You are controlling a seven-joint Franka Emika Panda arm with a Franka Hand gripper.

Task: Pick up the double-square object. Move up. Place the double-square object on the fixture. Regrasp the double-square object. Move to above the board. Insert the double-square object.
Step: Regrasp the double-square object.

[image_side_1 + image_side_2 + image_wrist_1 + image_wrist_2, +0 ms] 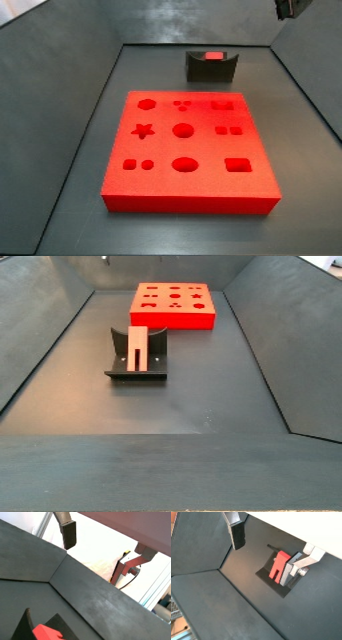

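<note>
The double-square object [278,566] is a small red oblong block standing in the notch of the dark fixture [270,578]. It shows in both side views [213,55] [138,346], on the fixture [210,70] [135,368]. My gripper [271,546] is open and empty, well above the fixture, with one dark pad [237,535] to one side and the other finger [308,558] near the block in the picture. In a side view only the gripper's tip [286,8] shows at the upper edge. The red board [187,150] [174,306] lies flat on the floor.
Sloping dark grey walls [60,90] [261,346] enclose the floor on all sides. In a wrist view [47,632] the red block and fixture show at the edge, with a wall panel [40,562] close by and a bright area beyond it.
</note>
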